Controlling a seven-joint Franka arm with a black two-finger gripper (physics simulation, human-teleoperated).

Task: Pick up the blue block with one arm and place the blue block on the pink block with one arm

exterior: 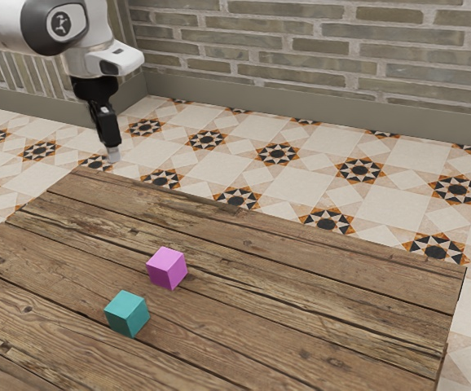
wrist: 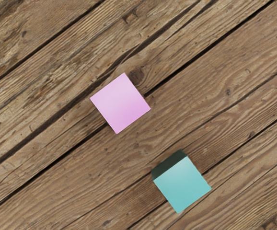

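Note:
The blue block (exterior: 127, 314), teal in colour, sits on the wooden table (exterior: 301, 293) near its front. The pink block (exterior: 167, 268) rests a short way behind it and toward the exterior view's right, with a gap between the two. My gripper (exterior: 113, 151) hangs high above the table's far left corner, well away from both blocks, and holds nothing. Looking down from the wrist, the pink block (wrist: 120, 102) and the blue block (wrist: 181, 184) lie apart on the planks, each nearly square to the wood grain.
The table's planks (wrist: 42, 143) run diagonally under my hand. Beyond the table's far edge are a patterned tiled floor (exterior: 317, 163) and a brick wall (exterior: 317, 41). The table's right edge (exterior: 455, 309) drops to the floor.

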